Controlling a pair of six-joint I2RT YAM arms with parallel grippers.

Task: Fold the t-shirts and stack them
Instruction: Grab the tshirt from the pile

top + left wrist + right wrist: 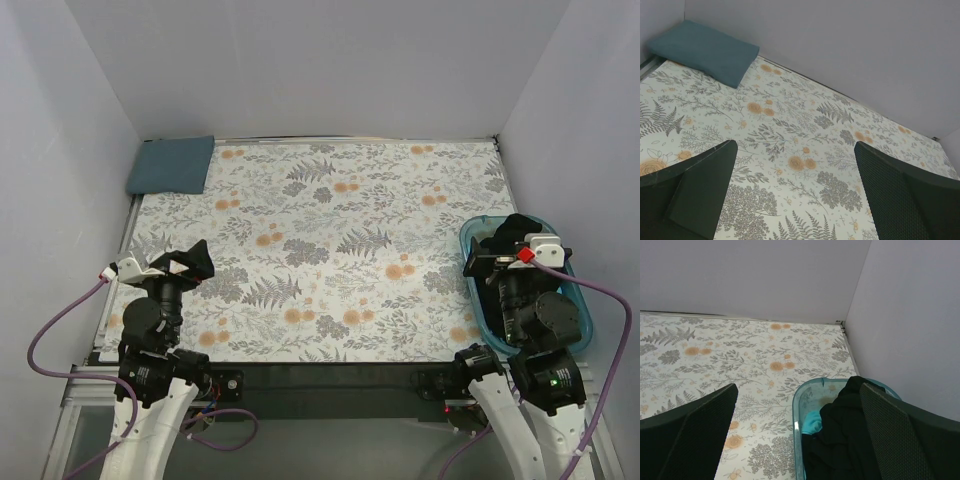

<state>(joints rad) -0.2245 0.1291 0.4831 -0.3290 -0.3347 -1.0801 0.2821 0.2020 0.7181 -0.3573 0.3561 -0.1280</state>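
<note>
Your left pincer [190, 262] stands wide, with nothing between its two dark fingers. It sits at the lower left of the overhead view, above the floral-print cloth [330, 250] that covers the counter. Through the left wrist camera you look past that pincer [795, 165] at bare cloth [805, 150], with grey ferns and orange blooms between the fingers.

The slate blue-grey t-shirt [172, 165] lies folded into a flat rectangle at the upper left of the overhead view. It is in the far corner of the counter, close against the walls, and in the left wrist view it fills the upper left corner [702, 50]. It is well apart from your left pincer.

Your right pincer [500, 240] is also wide and holds nothing. It hangs at the right edge of the overhead view, over the translucent teal tub [585, 310]. In the right wrist view the pincer [799, 390] frames the tub's left rim [796, 410] at the bottom centre.

The black t-shirt [840, 440] sits crumpled inside the tub, heaped above the rim at the lower right of that view. The turquoise t-shirt [812, 421] shows only as a small bright patch beside it, against the tub's left wall and partly under the black cloth. Neither finger touches either shirt.
</note>
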